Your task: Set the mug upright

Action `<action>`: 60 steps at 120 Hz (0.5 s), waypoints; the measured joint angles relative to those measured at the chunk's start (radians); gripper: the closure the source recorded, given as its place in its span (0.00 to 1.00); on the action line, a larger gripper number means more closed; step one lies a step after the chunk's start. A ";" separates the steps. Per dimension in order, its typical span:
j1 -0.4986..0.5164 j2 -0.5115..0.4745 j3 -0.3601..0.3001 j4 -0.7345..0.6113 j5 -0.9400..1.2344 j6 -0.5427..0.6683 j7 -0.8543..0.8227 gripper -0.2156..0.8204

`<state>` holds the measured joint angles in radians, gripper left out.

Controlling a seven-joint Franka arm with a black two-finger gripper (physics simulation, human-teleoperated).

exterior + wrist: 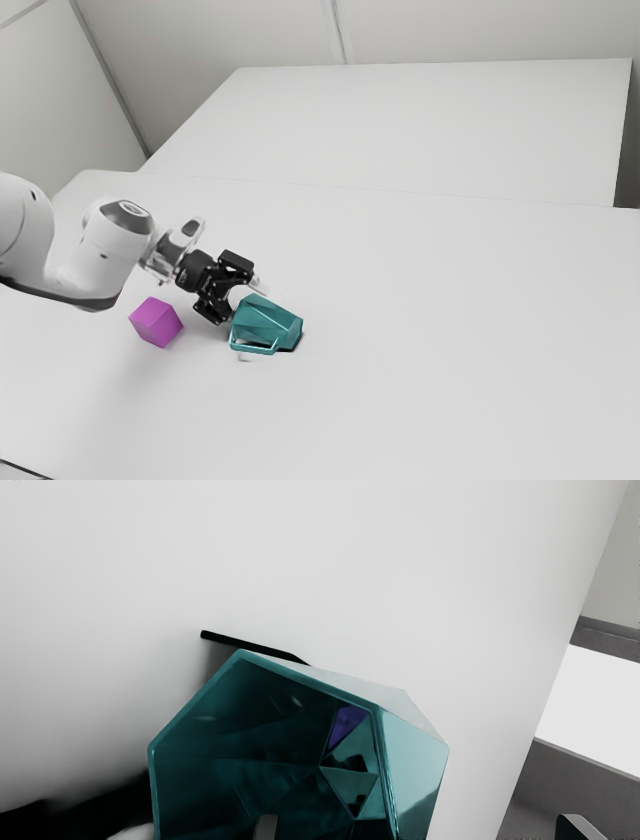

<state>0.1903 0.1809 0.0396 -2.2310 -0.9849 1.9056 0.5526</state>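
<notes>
Gripper (421, 827), spread wide, is poised at the mouth of the side-lying teal mug (265, 323), well inside the edges of the table (450, 320); rim grasping is seemingly intended, with alignment needed before closing.

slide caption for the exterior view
Open black gripper at the mouth of a teal mug lying on its side, with a magenta cube nearby.
</notes>
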 joint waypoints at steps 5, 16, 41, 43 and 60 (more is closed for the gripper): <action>0.000 -0.001 -0.004 -0.001 -0.003 0.002 0.009 0.22; 0.000 -0.002 -0.011 -0.002 -0.010 0.009 0.026 0.36; -0.001 -0.005 -0.031 -0.003 -0.027 0.023 0.046 0.77; -0.001 -0.005 -0.031 -0.003 -0.028 0.024 0.047 0.79; 0.000 -0.008 -0.033 -0.003 -0.033 0.028 0.054 0.88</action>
<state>0.1901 0.1727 0.0063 -2.2338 -1.0180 1.9340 0.6063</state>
